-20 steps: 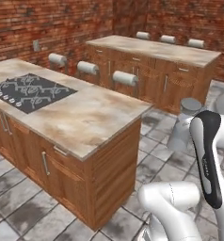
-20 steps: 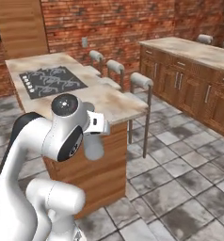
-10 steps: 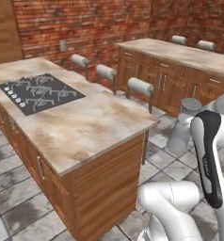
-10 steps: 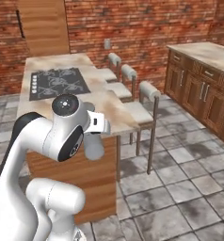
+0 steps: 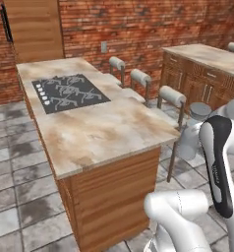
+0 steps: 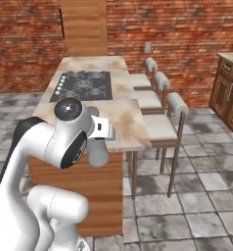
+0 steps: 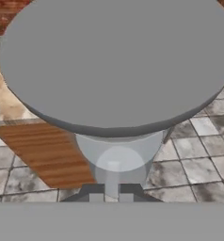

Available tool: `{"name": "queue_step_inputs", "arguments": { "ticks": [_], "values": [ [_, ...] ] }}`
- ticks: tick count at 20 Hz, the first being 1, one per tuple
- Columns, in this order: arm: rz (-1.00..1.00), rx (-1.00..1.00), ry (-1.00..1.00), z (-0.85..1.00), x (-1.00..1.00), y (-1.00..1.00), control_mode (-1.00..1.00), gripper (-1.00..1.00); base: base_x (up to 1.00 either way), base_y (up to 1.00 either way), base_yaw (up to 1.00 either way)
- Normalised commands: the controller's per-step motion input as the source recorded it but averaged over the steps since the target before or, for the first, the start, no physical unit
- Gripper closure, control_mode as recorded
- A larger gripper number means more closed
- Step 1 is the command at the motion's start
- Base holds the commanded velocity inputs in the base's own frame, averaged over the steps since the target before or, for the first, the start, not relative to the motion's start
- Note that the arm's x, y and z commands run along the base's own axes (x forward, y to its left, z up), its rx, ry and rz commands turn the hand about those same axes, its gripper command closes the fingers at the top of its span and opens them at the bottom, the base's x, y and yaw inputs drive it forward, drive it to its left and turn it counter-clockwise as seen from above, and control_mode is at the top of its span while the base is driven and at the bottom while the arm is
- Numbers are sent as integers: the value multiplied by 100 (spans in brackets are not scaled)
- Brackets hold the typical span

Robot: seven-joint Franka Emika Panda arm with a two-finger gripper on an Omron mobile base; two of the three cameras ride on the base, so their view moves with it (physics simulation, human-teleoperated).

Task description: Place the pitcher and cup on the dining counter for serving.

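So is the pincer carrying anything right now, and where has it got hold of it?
Yes: the pincer is shut on the grey pitcher, held off the floor beside the dining counter. The exact place of the hold is hidden.

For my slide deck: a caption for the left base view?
Gripper carries the pitcher beside the dining counter, near three stools.

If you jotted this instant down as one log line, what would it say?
tool: shut on tall matte-grey cylinder pitcher | pitcher: carried in the air beside the island | beige marbled dining counter: bare near end | green cup: not seen
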Motion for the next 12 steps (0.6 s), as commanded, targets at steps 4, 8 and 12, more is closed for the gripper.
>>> {"name": "queue_step_inputs", "arguments": {
  "ticks": [4, 8, 12],
  "values": [
    [0, 0, 0, 0, 0, 0, 100, 100, 32, -47, 46],
    [0, 0, 0, 0, 0, 0, 100, 100, 26, -48, 44],
    [0, 0, 0, 0, 0, 0, 100, 100, 21, -56, 38]
  ]
}}
